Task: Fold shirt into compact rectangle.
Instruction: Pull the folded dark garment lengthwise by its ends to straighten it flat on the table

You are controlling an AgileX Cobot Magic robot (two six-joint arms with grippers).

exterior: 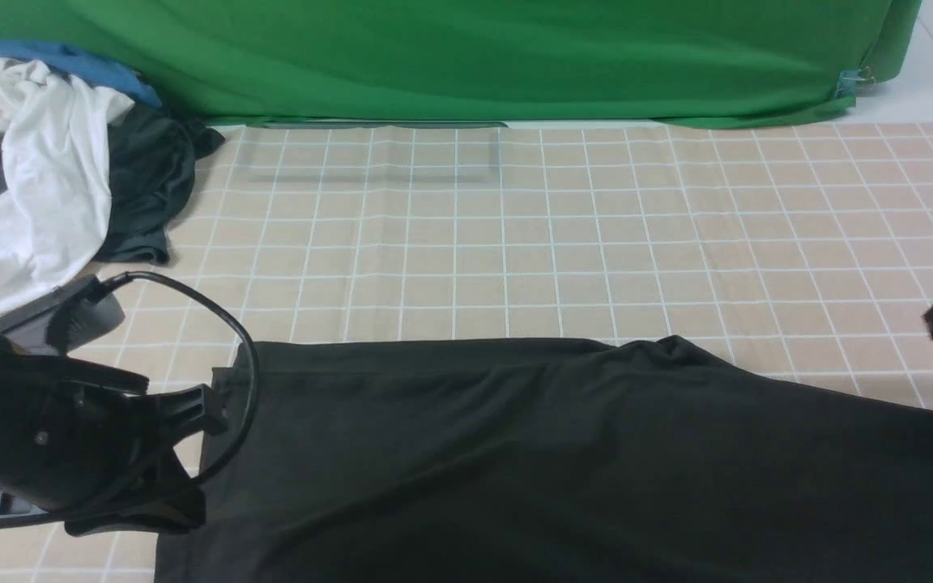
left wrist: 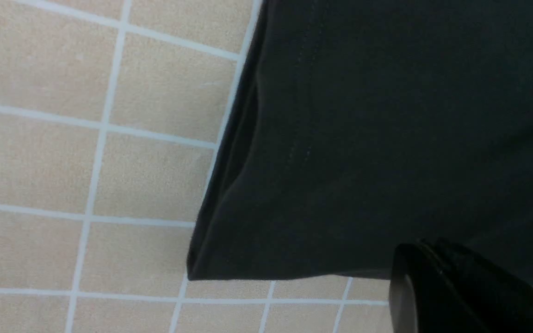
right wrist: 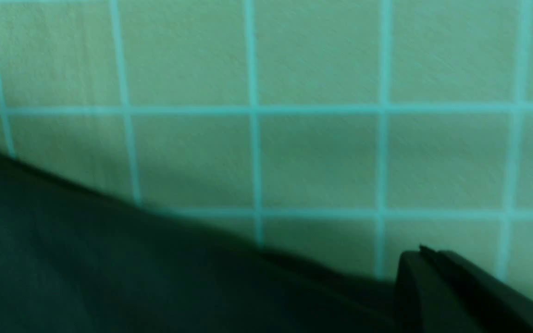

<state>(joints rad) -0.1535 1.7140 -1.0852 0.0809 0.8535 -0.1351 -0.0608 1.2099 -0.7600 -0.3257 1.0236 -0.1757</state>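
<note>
End effector on the left arm [left wrist: 426,247]: in the left wrist view its tips are together, a narrow closed pair above the shirt [left wrist: 387,152] near an edge. I can't tell whether any cloth is caught between them. Layered edges lie beside that fabric on the gridded desk [left wrist: 40,166].

Right wrist view: the right end effector [right wrist: 426,252] is narrow too, tips closed near the shirt's dark, blurred border; a pinch of cloth I can't confirm either.

Front view, reading the clock from its centre: the shirt fills the near side of the desk from about eight o'clock through six to four. Its far edge rises in a small ruck at about three o'clock. A pile of other clothes [exterior: 53,162] sits toward ten.

I judge this an early fold. I'd check for cloth at both tips; if bare, I'd open just off the surface and pinch every layer of the edge. Then I'd raise both arms together, keep light tension, lay the edge down evenly and smooth that ruck.
</note>
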